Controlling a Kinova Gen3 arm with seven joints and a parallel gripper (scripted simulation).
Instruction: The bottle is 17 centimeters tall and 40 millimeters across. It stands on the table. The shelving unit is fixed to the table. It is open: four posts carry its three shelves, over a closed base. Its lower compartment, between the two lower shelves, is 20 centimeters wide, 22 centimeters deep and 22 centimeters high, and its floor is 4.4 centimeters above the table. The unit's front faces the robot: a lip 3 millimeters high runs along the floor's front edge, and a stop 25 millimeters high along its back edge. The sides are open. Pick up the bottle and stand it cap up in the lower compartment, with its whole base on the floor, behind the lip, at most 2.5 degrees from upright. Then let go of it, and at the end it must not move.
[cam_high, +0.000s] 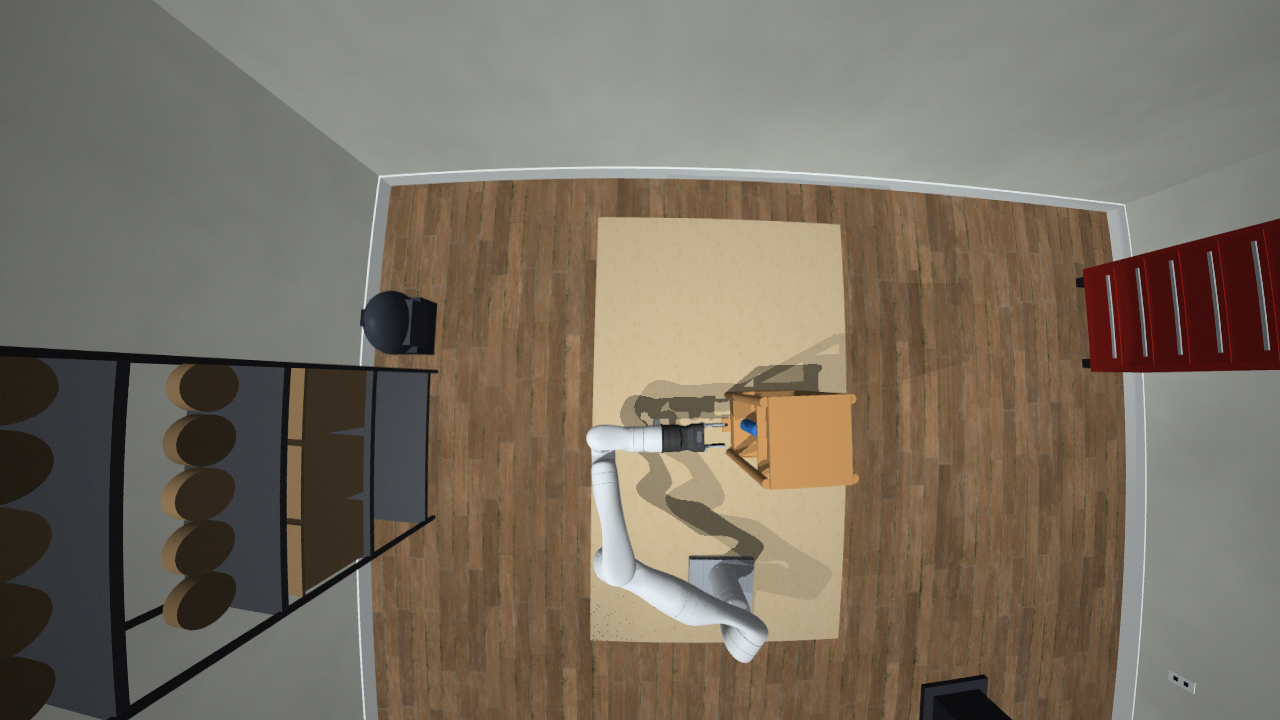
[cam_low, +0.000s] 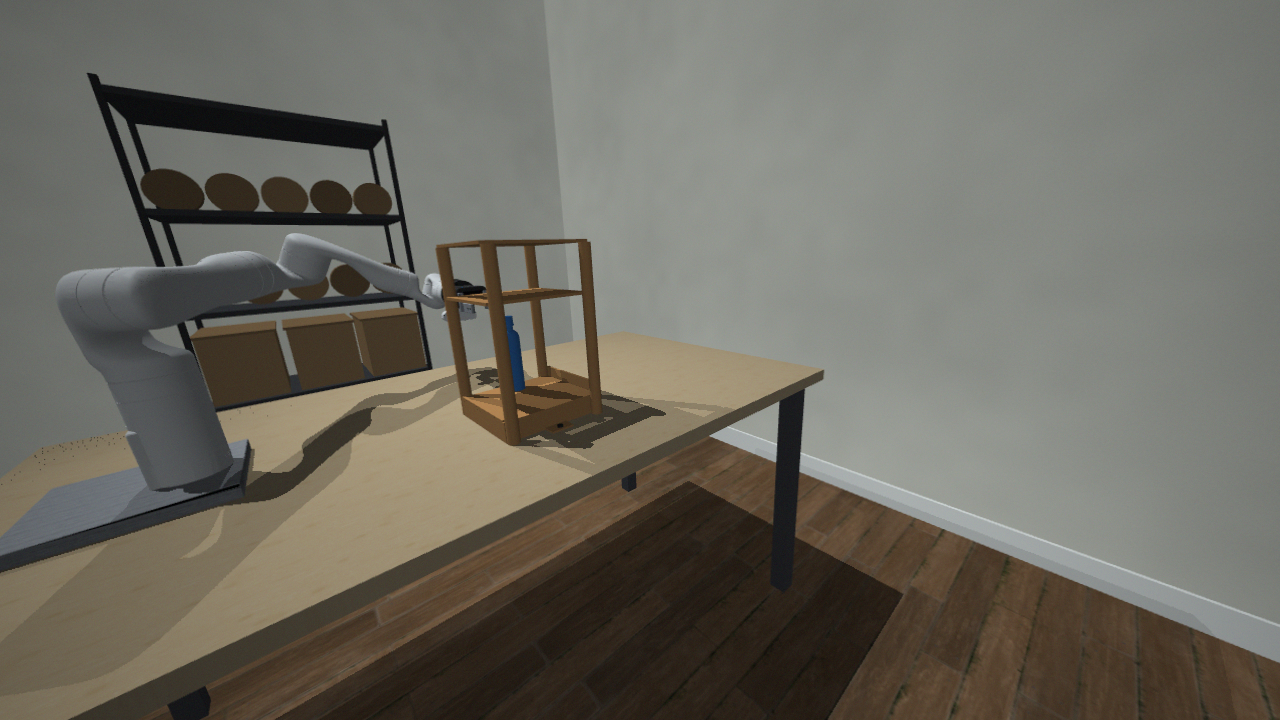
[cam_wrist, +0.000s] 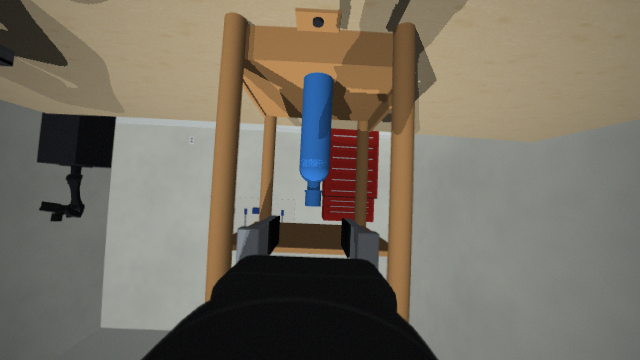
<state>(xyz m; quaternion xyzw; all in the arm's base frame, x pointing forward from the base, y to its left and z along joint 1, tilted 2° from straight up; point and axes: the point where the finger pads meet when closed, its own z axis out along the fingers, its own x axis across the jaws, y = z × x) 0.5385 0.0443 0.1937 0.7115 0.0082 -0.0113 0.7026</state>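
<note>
At the near end of the table (cam_low: 554, 501), the white arm (cam_low: 134, 340) rises from its grey base plate (cam_low: 53, 528), bends at the shoulder and reaches out almost level toward the wooden shelving unit (cam_low: 491, 322). Its gripper (cam_wrist: 307, 235) hangs just outside the unit's front, at about the height of the middle shelf (cam_low: 523, 293), with both fingers spread wide and nothing between them.

Inside the lower compartment stands the blue bottle (cam_wrist: 316, 130), base on the floor board and cap toward the middle shelf; the wrist view is inverted, so the cap points down there. It sits apart from the fingers, toward the front of the compartment and between the two front posts. From the exterior view a front post covers part of the bottle (cam_low: 514, 353), and from above only a sliver of blue (cam_high: 746, 428) shows beside the top board (cam_high: 805, 438). Whether the bottle is exactly upright cannot be judged, and the lip is too small to make out.

Beyond the unit, a red drawer cabinet (cam_wrist: 350, 170) shows through the posts.
</note>
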